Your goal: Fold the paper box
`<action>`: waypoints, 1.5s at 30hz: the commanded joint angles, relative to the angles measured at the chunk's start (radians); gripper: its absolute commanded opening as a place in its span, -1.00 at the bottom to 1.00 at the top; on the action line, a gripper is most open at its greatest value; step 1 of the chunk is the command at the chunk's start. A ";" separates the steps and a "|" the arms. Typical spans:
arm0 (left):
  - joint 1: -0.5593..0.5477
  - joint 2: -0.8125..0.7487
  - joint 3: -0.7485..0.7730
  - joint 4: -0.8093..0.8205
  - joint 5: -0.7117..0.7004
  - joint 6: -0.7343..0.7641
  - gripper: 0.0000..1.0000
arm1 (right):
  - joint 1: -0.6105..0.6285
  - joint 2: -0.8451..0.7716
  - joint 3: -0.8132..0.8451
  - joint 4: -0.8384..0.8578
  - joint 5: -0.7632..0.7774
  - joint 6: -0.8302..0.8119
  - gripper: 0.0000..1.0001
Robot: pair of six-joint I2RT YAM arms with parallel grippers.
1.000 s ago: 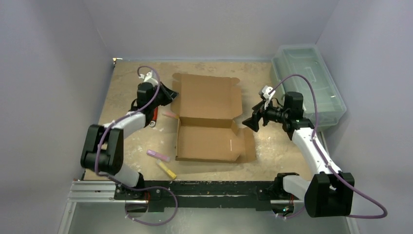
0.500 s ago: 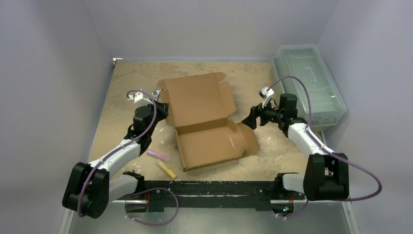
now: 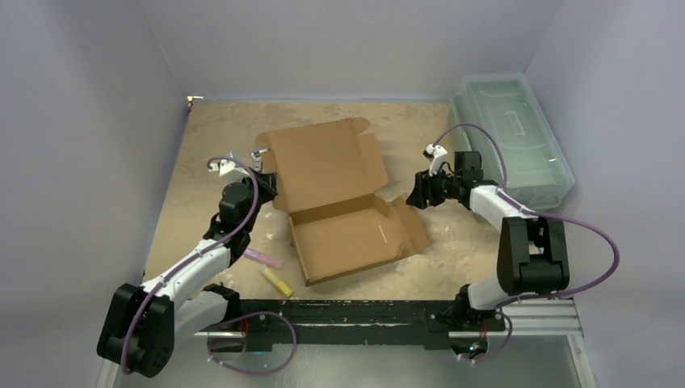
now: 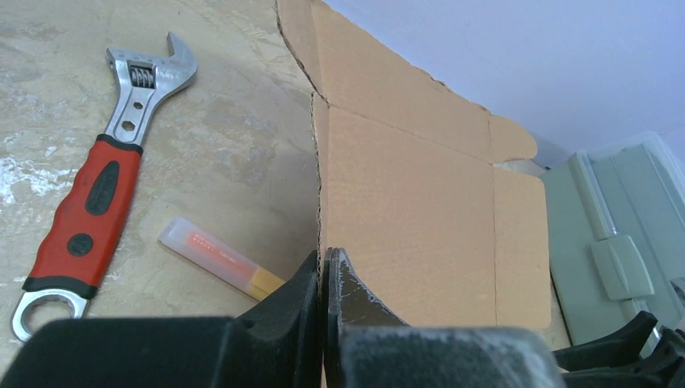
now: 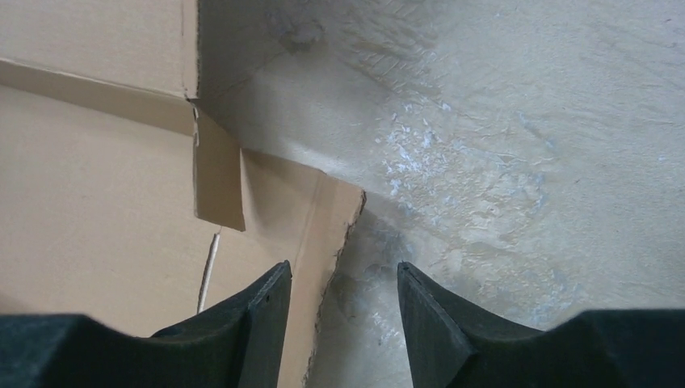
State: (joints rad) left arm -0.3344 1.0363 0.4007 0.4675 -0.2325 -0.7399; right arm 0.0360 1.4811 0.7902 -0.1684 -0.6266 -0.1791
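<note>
The brown paper box [image 3: 343, 238] lies open mid-table, its lid panel [image 3: 319, 162] tilted up behind the shallow tray. My left gripper [image 3: 263, 172] is shut on the lid's left edge. In the left wrist view the corrugated edge [image 4: 319, 186] runs down between the pressed fingertips of that gripper [image 4: 325, 257]. My right gripper [image 3: 416, 194] hovers at the box's right side flap [image 3: 412, 226], open. In the right wrist view the flap's torn edge [image 5: 343, 234] sits between the spread fingers of the right gripper [image 5: 342, 267], touching neither.
A red-handled wrench [image 4: 97, 178] and a pale tube [image 4: 214, 257] lie left of the lid. A pink tube [image 3: 262, 258] and a yellow one [image 3: 277, 282] lie near the front left. A pale-green plastic bin [image 3: 513, 129] stands at the back right. Walls enclose three sides.
The box has turned counter-clockwise and its lid has risen as my left gripper pulled its edge nearer. My right gripper's jaws have narrowed and shifted onto the right flap's edge.
</note>
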 commanded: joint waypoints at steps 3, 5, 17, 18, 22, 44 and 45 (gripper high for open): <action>-0.008 -0.030 0.006 0.014 -0.046 0.028 -1.00 | 0.054 0.052 0.078 -0.086 0.032 -0.034 -0.07; -0.008 -0.028 0.013 0.009 -0.048 0.035 -1.00 | 0.070 0.061 0.087 -0.097 0.034 -0.036 -0.10; -0.009 -0.019 0.027 0.004 -0.078 0.023 -1.00 | 0.085 0.078 0.105 -0.144 0.003 -0.044 -0.31; -0.009 -0.019 0.028 0.005 -0.079 0.023 -1.00 | 0.091 0.081 0.108 -0.150 0.003 -0.047 -0.40; -0.009 -0.013 0.032 0.008 -0.063 0.011 -1.00 | 0.114 0.071 0.134 -0.165 0.025 -0.055 -1.00; -0.012 0.132 0.201 0.038 0.189 0.017 -1.00 | 0.183 -0.163 0.179 -0.123 0.192 -0.158 -1.00; -0.013 0.137 0.209 0.036 0.192 0.015 -1.00 | 0.192 -0.167 0.179 -0.124 0.202 -0.163 -1.00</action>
State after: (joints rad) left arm -0.3374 1.1564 0.5430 0.4625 -0.1028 -0.7223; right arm 0.1913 1.3540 0.9215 -0.3256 -0.4538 -0.2970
